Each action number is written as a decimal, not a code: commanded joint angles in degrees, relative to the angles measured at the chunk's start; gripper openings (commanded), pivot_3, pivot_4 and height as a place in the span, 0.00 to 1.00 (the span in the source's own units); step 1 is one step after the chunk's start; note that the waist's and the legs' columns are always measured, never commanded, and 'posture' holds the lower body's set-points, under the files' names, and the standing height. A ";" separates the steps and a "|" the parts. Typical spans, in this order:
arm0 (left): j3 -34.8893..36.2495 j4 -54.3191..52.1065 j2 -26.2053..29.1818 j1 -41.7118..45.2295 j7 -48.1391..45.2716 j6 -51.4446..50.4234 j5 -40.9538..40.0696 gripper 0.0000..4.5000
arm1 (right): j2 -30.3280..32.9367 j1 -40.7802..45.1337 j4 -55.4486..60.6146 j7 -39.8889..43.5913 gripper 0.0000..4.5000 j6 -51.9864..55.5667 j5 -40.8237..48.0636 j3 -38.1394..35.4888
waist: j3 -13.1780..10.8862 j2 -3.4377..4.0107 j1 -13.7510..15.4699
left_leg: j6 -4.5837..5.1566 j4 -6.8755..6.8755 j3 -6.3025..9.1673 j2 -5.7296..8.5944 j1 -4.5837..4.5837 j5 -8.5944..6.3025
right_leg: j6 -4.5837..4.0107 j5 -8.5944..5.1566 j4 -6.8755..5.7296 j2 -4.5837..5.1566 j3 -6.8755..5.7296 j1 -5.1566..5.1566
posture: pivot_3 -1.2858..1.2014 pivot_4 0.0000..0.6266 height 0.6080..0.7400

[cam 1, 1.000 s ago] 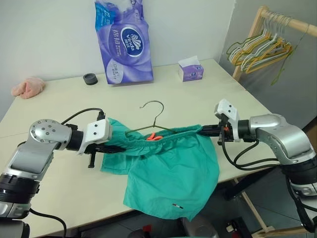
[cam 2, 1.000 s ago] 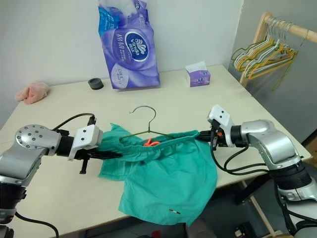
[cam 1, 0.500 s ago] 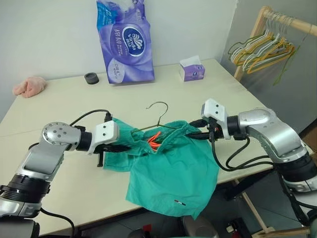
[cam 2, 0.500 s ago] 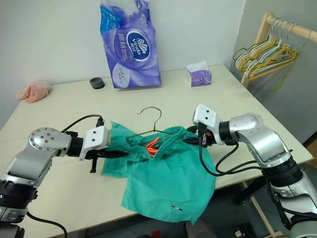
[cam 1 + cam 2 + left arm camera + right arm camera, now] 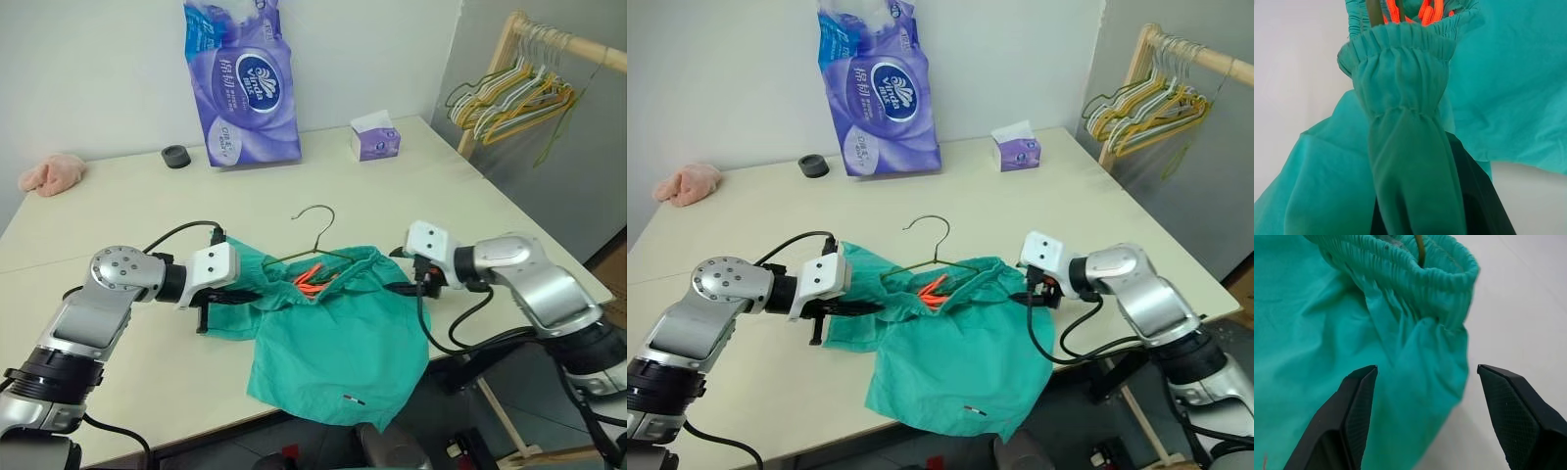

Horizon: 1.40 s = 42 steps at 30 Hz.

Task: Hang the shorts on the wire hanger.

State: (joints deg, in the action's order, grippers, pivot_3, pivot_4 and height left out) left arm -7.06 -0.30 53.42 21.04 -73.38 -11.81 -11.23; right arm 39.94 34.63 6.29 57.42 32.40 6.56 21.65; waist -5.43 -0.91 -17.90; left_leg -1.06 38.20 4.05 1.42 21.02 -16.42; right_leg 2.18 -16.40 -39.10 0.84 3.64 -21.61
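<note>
The teal-green shorts lie on the table, with one leg hanging over the front edge. The orange drawstring shows at the gathered waistband. The wire hanger sits inside the waistband, and its hook pokes out toward the back of the table. My left gripper is shut on the left end of the waistband, with fabric draped over its fingers. My right gripper stands open just off the right end of the waistband, holding nothing.
A purple toilet-paper pack, a small black ring and a tissue box stand along the back of the table. A pink cloth lump lies at the far left. A wooden rack with several hangers stands to the right.
My right gripper has let go of the waistband's right end, opened and sunk a little. The waistband has slackened and bunched toward the hanger. The left gripper keeps its hold.
</note>
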 commanded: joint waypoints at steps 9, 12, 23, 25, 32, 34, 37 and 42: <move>0.50 -0.89 -0.79 1.58 -0.13 0.59 0.03 0.02 | -8.91 10.80 -17.94 5.23 0.77 -13.57 -7.93 7.19 | 0.03 0.00 -0.48 | 0.00 0.02 0.03 0.00 0.00 0.00 | -0.01 0.01 0.00 0.01 -0.04 0.01 | 0.39 0.04 1.00; 0.74 -1.15 -0.92 1.36 0.00 0.38 -0.25 0.02 | -10.47 12.31 -20.54 7.19 0.64 -15.56 -8.82 7.67 | 0.04 0.00 -0.73 | -0.01 0.02 0.03 0.01 0.01 0.00 | -0.01 0.01 0.01 0.01 -0.03 0.01 | 0.39 0.04 1.00; 2.28 -1.86 -3.64 1.53 2.18 -0.96 -2.09 0.02 | -11.59 12.65 -19.78 11.81 0.00 -15.77 -9.86 7.11 | 0.09 0.01 -1.08 | -0.01 0.02 0.08 0.01 0.01 0.00 | -0.01 0.01 -0.02 0.03 -0.08 0.01 | 0.39 0.03 1.00; 4.04 -1.29 -5.52 1.82 2.76 -4.30 -5.20 0.02 | -11.21 12.20 -18.21 12.52 0.00 -14.65 -9.14 6.49 | 0.10 0.02 -1.05 | -0.01 0.02 0.08 0.01 0.01 0.00 | -0.01 0.01 -0.02 0.03 -0.08 0.01 | 0.39 0.03 1.00; 11.72 6.17 -9.22 5.32 6.00 -12.01 -11.84 0.38 | -8.16 10.45 -12.76 13.96 0.00 -10.79 -7.42 3.38 | 0.19 -0.01 -1.23 | -0.01 0.04 0.16 0.02 0.02 0.00 | -0.01 0.01 -0.06 0.04 -0.17 0.00 | 0.39 0.04 1.00; 11.96 6.62 -8.57 5.66 4.89 -13.13 -12.52 0.52 | -7.40 9.92 -11.38 14.17 0.00 -9.38 -6.90 2.61 | 0.23 0.00 -1.29 | -0.01 0.03 0.16 0.02 0.03 0.00 | -0.01 0.01 -0.03 0.05 -0.17 0.00 | 0.39 0.04 1.00; 11.27 7.49 -6.62 5.74 1.89 -13.36 -12.47 0.72 | -6.12 9.49 -10.01 14.70 0.00 -8.12 -6.32 1.86 | 0.30 -0.03 -1.30 | -0.01 0.04 0.15 0.04 0.03 0.00 | -0.01 0.01 -0.01 0.07 -0.16 0.01 | 0.39 0.04 1.00; 9.84 8.61 -3.72 6.43 -3.08 -11.37 -11.42 0.86 | -4.74 9.59 -8.71 15.83 0.00 -5.79 -5.16 1.30 | 0.32 -0.03 -1.47 | -0.02 0.02 0.15 0.04 0.03 0.00 | -0.01 0.01 -0.02 0.07 -0.16 0.00 | 0.38 0.04 1.00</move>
State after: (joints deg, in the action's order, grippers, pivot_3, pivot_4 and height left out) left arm 2.71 8.83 48.65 26.07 -74.86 -24.42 -22.68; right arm 34.89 43.50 -4.59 72.57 25.89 -0.31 25.38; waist -5.11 -0.94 -19.37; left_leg -1.08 38.23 4.20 1.46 21.05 -16.41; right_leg 2.17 -16.39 -39.11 0.91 3.48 -21.61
